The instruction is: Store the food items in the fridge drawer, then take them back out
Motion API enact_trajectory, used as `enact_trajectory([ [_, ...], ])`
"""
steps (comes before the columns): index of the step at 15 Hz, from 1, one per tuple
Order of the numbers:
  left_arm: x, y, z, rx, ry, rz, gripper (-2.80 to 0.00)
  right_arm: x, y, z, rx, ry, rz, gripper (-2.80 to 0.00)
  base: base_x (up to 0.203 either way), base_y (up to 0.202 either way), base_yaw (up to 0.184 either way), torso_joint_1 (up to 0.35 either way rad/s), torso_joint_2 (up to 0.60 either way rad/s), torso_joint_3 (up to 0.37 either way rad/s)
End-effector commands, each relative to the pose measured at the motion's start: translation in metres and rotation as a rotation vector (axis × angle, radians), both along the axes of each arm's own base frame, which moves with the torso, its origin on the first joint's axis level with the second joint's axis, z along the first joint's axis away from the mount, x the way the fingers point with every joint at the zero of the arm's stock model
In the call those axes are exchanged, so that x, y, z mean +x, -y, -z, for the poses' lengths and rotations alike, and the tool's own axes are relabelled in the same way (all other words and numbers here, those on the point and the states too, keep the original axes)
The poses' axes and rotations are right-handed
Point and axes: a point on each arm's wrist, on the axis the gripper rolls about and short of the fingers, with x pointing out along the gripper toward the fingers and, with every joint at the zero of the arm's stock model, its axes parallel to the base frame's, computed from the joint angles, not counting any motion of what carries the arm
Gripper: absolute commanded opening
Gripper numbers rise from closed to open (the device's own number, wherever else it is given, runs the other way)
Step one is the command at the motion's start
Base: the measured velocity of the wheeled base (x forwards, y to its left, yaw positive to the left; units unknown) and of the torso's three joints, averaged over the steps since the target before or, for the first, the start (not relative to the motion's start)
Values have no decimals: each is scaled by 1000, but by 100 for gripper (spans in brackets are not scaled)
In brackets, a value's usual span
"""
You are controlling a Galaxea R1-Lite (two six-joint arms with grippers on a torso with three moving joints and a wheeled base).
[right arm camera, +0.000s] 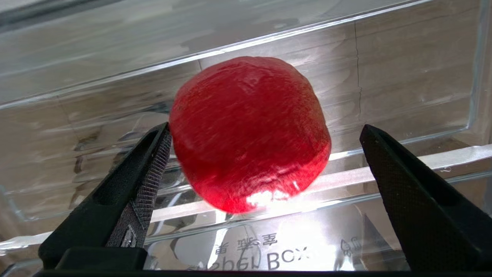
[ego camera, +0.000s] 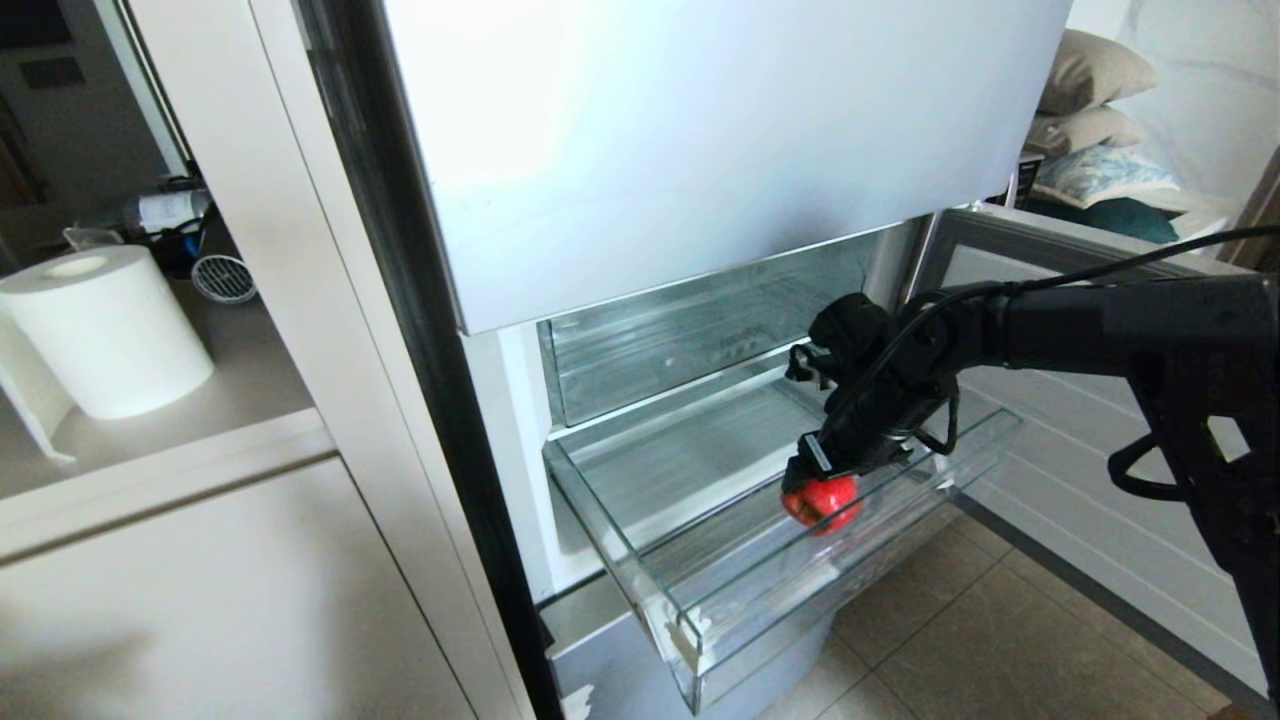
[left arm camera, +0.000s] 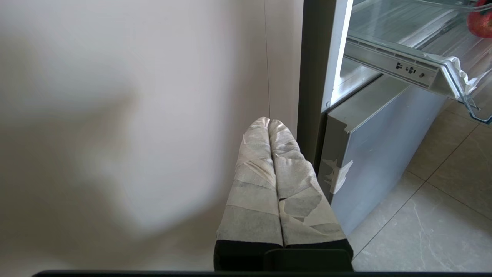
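Apple sitting in the pulled-out fridge drawer, jaws spread wide around it

Head view: right gripper (ego camera: 822, 478) hangs right over the red apple (ego camera: 822, 502), which rests in the fridge drawer (ego camera: 672, 622); only one food item shows, so I can't say whether it's going in or coming out. Left wrist view: left gripper (left arm camera: 271, 125) is parked by the cabinet, taped fingers (left arm camera: 256, 184) pressed together, holding nothing. Right wrist view: the apple sits between the open jaws, touching one finger (right arm camera: 148, 181), with a clear gap to the other.
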Motion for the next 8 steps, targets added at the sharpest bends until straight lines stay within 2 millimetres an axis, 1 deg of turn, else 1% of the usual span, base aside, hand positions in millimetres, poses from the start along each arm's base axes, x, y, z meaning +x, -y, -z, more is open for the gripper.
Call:
enact_trajectory([
  [1,0,0,0,1,-1,0,-280,1,-1,5,-8,-15,-6,0,0,0,0,0,0,0],
  [5,0,0,0,1,-2,-1,-280,2,-1,10,-12,-26,-9,0,0,0,0,0,0,0],
  [6,0,0,0,1,-1,0,-280,2,-1,10,-12,-27,-8,-280,0,0,0,0,0,0],
  [8,0,0,0,0,-2,0,-280,2,-1,10,-12,-27,-8,-280,0,0,0,0,0,0],
])
